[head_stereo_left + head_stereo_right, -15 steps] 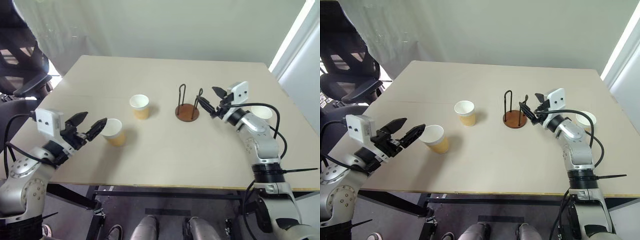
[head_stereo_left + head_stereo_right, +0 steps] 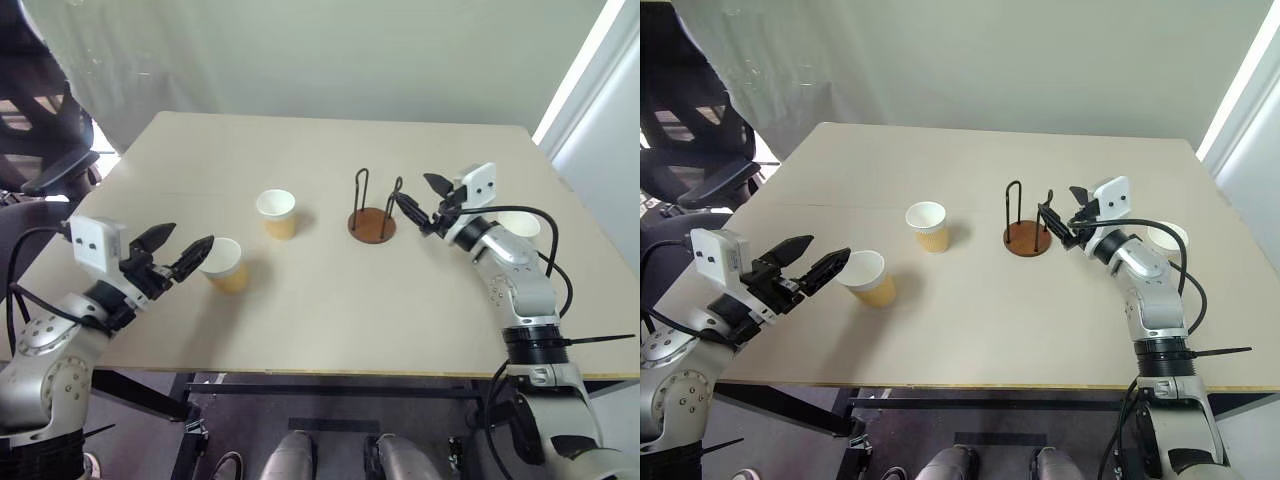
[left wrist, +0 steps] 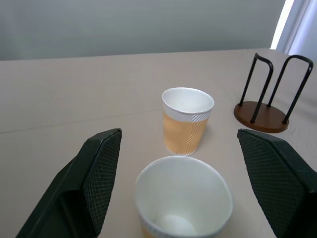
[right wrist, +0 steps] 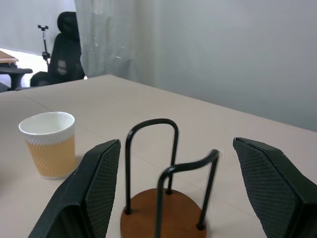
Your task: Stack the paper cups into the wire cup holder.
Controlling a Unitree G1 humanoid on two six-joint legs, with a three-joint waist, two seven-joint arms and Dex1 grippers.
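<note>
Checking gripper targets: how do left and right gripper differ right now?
The left gripper faces a paper cup at the table's near left; the right gripper faces the wire cup holder, farther back. In the left wrist view the cup sits between the left gripper's fingers; in the right wrist view the holder sits between the right's. Both are open and hold nothing.

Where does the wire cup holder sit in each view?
Left eye view: holder right of centre, just ahead of the right hand.
Right eye view: holder right of centre, same spot.
Left wrist view: holder at the right edge.
Right wrist view: holder low in the middle.
Shared landmark: the middle cup.
</note>
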